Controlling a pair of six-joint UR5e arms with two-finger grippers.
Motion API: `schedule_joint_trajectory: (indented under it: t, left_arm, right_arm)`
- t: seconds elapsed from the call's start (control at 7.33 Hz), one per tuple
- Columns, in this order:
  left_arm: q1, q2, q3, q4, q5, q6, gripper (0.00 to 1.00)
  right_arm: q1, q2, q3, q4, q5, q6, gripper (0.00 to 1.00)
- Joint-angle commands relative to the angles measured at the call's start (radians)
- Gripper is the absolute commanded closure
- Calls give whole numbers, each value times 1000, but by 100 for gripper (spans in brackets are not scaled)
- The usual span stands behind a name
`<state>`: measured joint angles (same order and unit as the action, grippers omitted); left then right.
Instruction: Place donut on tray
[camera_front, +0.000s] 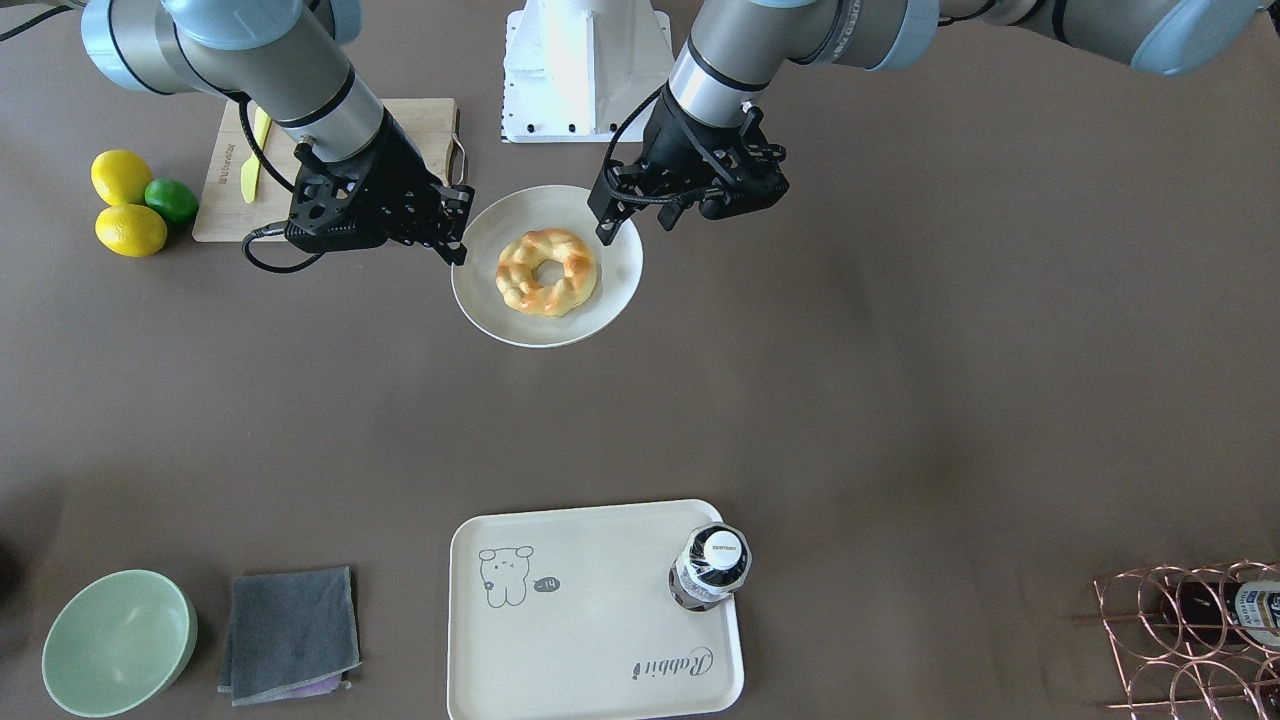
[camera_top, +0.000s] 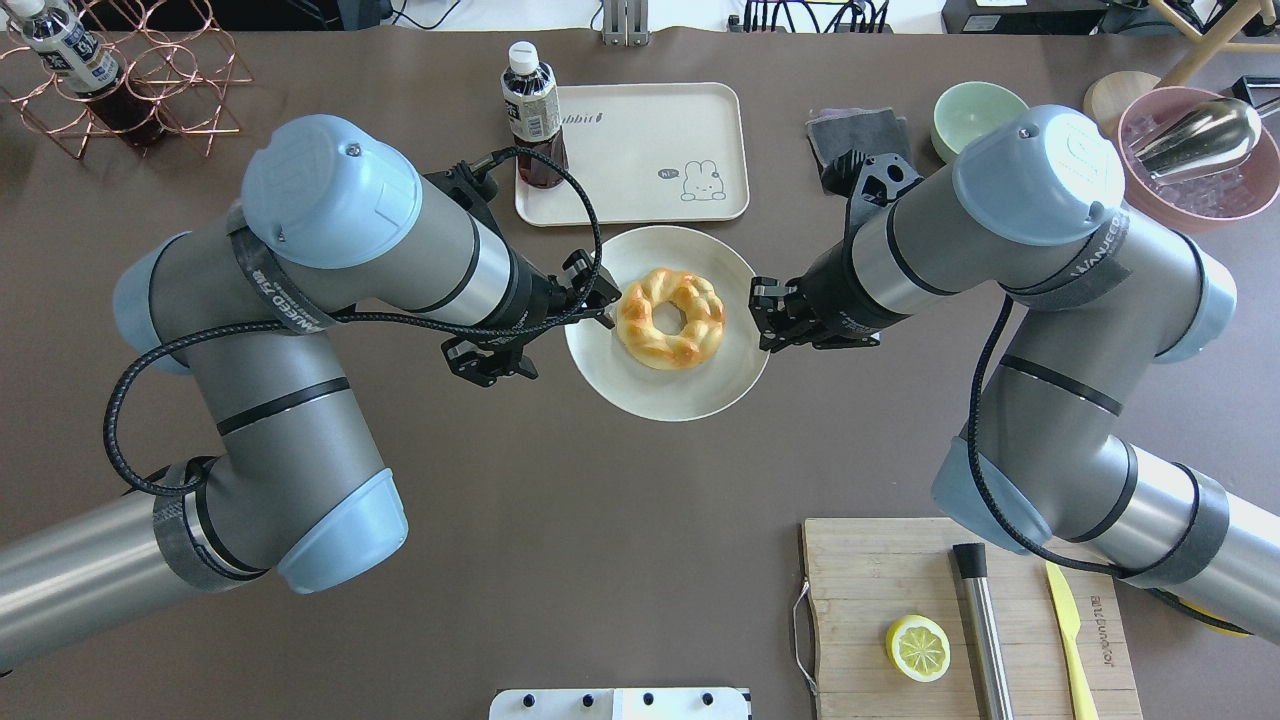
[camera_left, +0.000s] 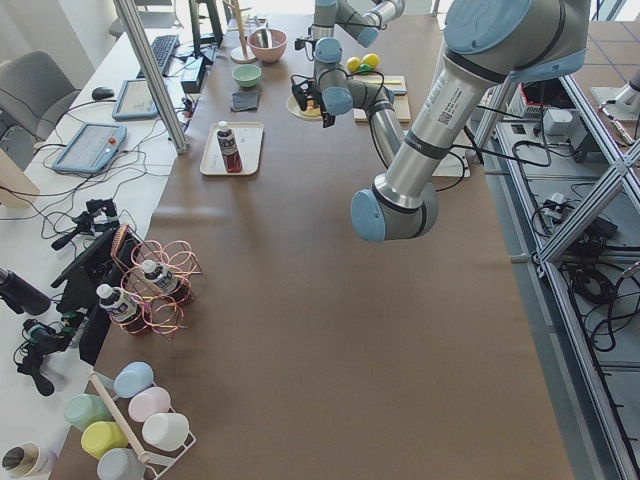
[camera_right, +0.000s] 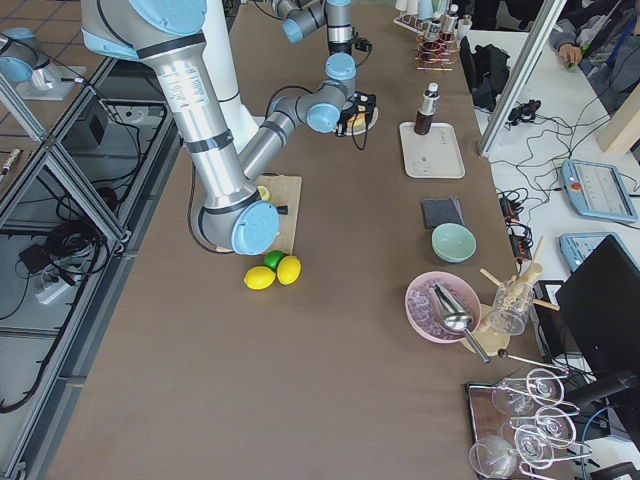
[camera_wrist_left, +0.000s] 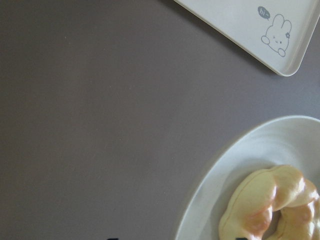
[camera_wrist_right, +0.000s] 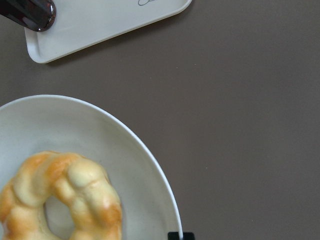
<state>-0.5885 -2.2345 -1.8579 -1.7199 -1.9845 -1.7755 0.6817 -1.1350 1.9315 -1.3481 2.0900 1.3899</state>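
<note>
Golden-brown and braided, the donut (camera_front: 547, 272) lay flat in the middle of the round pale plate (camera_front: 500, 322). It was above the centre of the bench (camera_front: 900, 400), well apart from the cream tray (camera_front: 590, 650) it was meant for.

You had a claw at each side of that plate. The left claw (camera_top: 603, 298) hung at one rim and the right claw (camera_top: 762, 316) at the rim opposite, the left spread apart and the right closed on the plate. Neither touched the donut. I judged that flanking stance a hold on the plate by the right claw alone. Which arm you meant to use to make the pick, the views did not tell.

The tray sat toward the edge far from the robot, with a dark bottle (camera_front: 712, 565) standing upright on one corner, on the left arm's side. The rabbit drawing (camera_front: 505, 575) and most of the tray were bare, so the donut wanted setting down at that open end, lest an arm knock the bottle over. The pastry looked soft and lumpy, so a gentle squeeze across the ring seemed wise. The task was under way, with the plate and donut already lifted.
</note>
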Motion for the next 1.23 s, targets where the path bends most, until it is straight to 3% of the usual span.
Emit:
schedule_joint_trajectory:
  t: [0.0, 0.14, 0.55, 0.95, 1.09]
  left_arm:
    - [-46, 31, -4, 3, -8, 11, 2]
    - [-68, 54, -20, 2, -10, 16, 2]
    - [-94, 157, -107, 3, -13, 114, 2]
    - [-108, 171, -135, 75, -13, 159, 2]
    - [-108, 173, -162, 130, -13, 198, 2]
  right_arm:
    - [28, 3, -23, 0, -1, 4, 100]
    - [85, 65, -99, -9, 10, 6, 100]
    - [133, 346, -502, -8, 32, 145, 100]
    - [163, 438, -693, 1, 32, 216, 100]
    - [170, 445, -751, 67, 30, 271, 100]
